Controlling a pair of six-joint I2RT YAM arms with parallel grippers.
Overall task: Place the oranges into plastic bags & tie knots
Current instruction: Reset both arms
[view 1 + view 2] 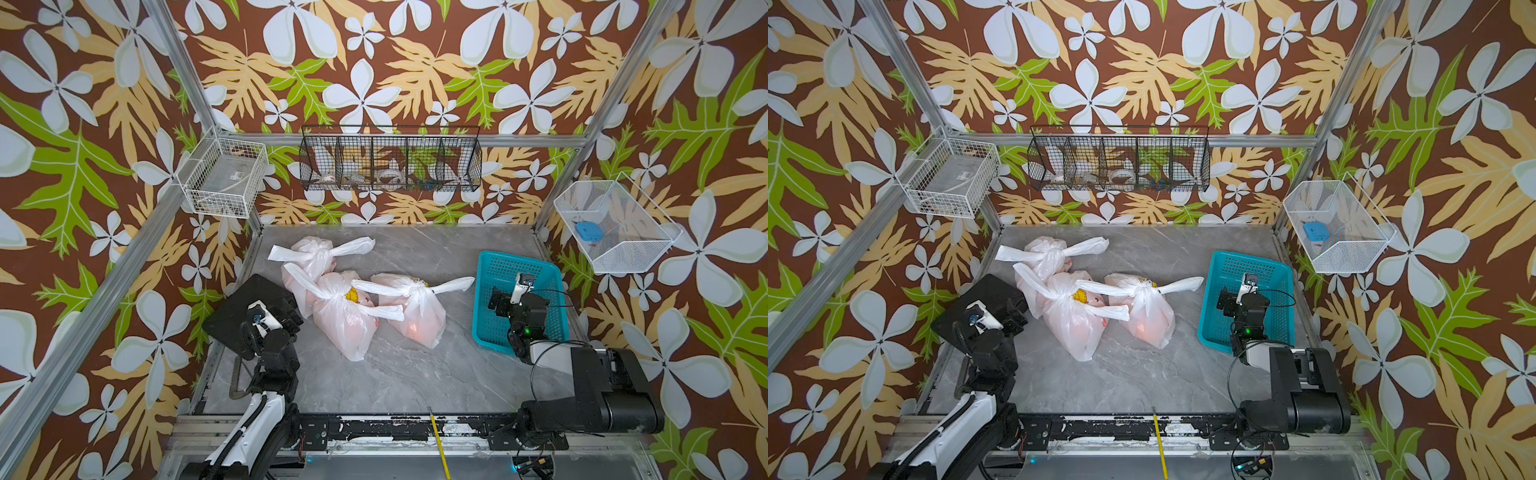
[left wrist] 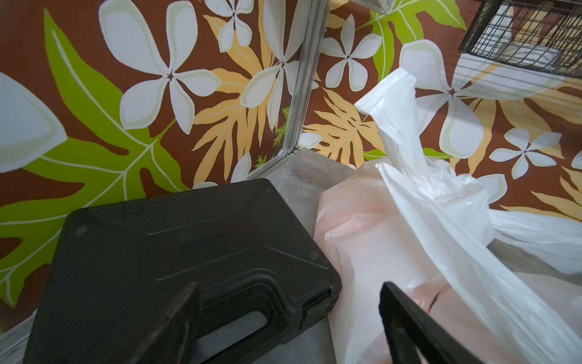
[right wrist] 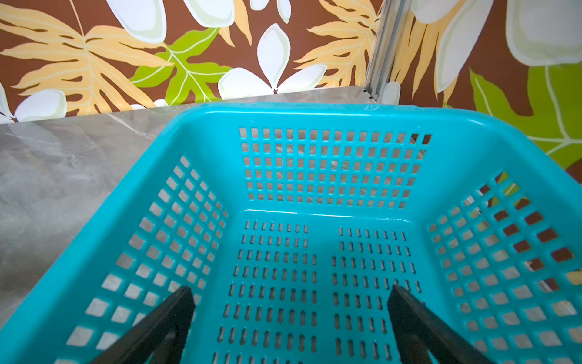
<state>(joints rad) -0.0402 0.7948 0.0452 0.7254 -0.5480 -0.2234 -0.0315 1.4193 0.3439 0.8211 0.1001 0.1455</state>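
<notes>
While the left gripper point(image 2: 289, 315) hangs over the black case point(image 2: 176, 252) at the table's left edge, its fingers point(image 2: 176, 318) are spread wide and not pinching anything. The nearest bag is just beside them. Over on the right, the right gripper point(image 3: 289, 321) sits above the teal basket point(image 3: 315, 110), with its fingers point(image 3: 419, 321) wide apart too and touching nothing.

The plastic bags point(image 1: 340, 320) lie bunched together mid-table on the grey marble top point(image 1: 395, 382). They're crinkly, see-through-ish white. The oranges point(image 1: 415, 328) only show as an orange-pink glow inside, so I can't count those. Each bag has its handles tied into knots point(image 1: 409, 286), with the strip ends poking out sideways.

Count: three bags, three knots, one basket, one case.
</notes>
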